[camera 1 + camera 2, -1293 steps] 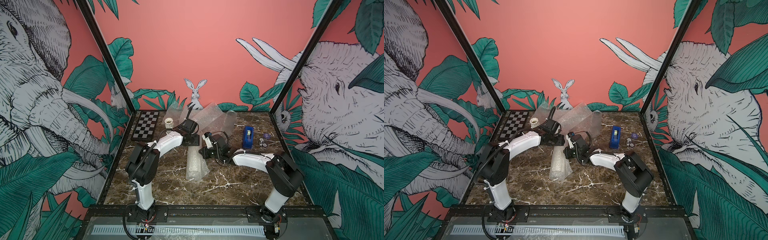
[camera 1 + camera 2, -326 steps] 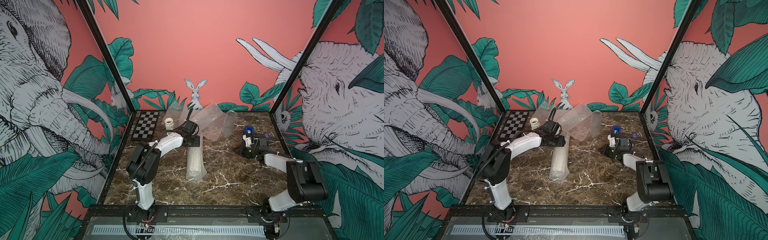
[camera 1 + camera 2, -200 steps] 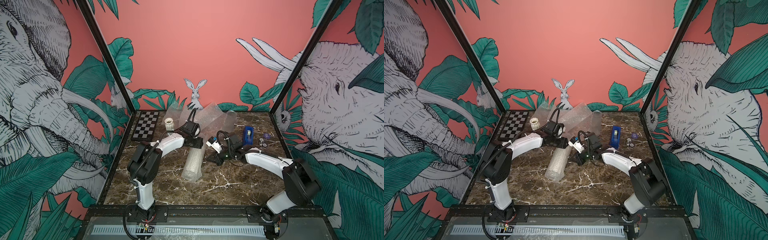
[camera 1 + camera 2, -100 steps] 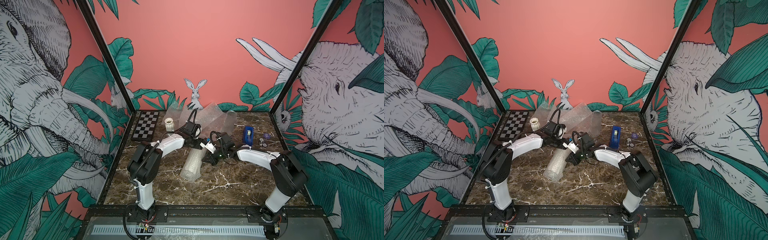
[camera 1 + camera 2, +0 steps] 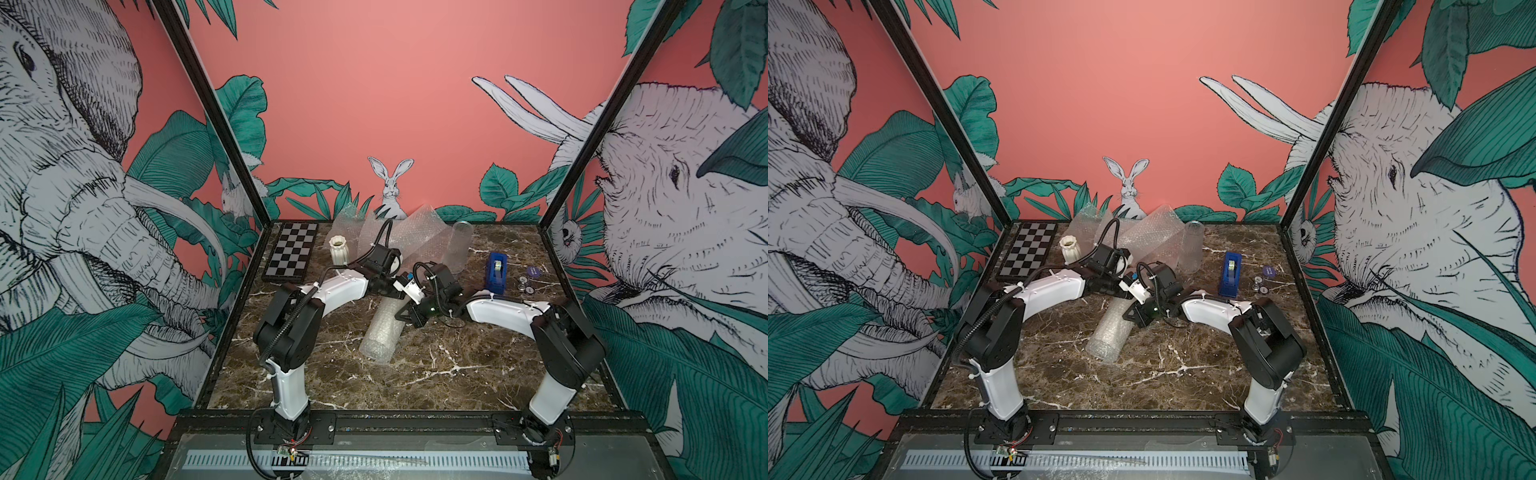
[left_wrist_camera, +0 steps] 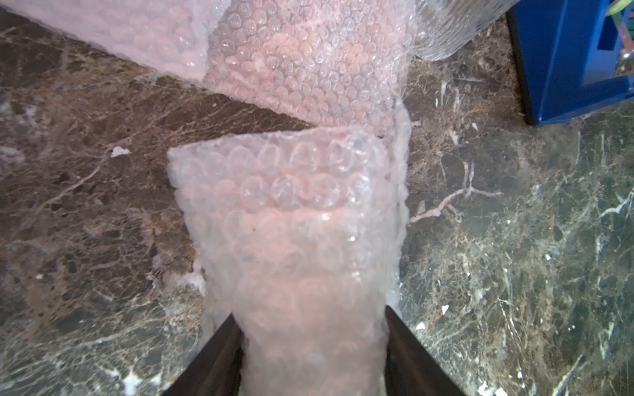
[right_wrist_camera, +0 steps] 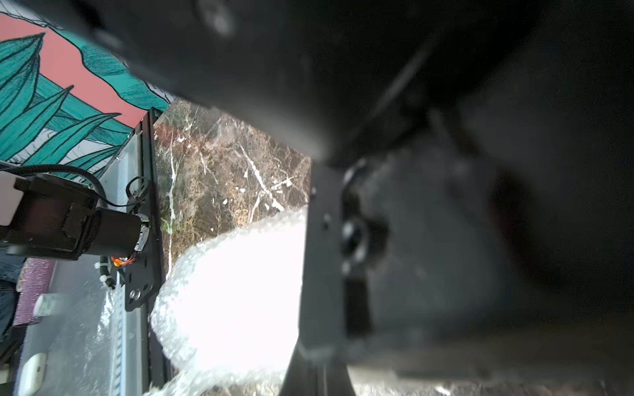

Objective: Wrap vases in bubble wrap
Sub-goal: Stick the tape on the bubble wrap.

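Now my right hand (image 5: 409, 316), pressed shut, is coming back from the blue plastic tape dispenser (image 5: 497, 272) to the clear bubble wrap roll (image 5: 380, 336) hiding a vase. My left hand (image 6: 310, 319) is squeezing that roll, so I think taping is coming next.

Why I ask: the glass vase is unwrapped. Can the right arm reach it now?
Probably yes: the glass vase stands upright just behind the right gripper, nothing between them; the tape dispenser stands aside. The shut gripper must open first.
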You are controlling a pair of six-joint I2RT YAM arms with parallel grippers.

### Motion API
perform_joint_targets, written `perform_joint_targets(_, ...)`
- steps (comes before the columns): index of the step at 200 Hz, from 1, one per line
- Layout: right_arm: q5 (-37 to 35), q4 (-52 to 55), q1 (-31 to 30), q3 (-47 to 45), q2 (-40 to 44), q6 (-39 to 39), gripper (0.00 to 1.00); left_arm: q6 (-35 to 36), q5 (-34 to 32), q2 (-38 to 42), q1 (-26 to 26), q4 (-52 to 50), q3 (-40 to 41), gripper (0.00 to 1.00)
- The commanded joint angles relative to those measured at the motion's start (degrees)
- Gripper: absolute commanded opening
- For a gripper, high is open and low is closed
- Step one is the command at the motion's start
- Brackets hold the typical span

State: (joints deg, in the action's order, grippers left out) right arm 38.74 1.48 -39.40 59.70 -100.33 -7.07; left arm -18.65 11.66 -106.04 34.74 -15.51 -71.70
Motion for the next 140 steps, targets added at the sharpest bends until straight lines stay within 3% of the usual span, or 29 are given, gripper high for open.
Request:
perform_joint_targets(1, -4.0, -1.7, -0.5, 0.8, -1.0, -2.2, 0.11, -1.4, 0.8, 0.7, 1.7, -4.9, 2.9, 0.61)
perform_joint_targets(96, -13.6, -4.4, -1.8, -1.3, 1.1, -8.7, 0.27, -2.4, -0.7, 1.9, 1.6, -4.2, 3.8, 0.61)
perform_joint_targets(140, -17.0, -5.0, -3.7, -1.4, 0.7, -10.3, 0.29, -3.0, -1.3, 2.2, 1.7, -3.6, 4.8, 0.61)
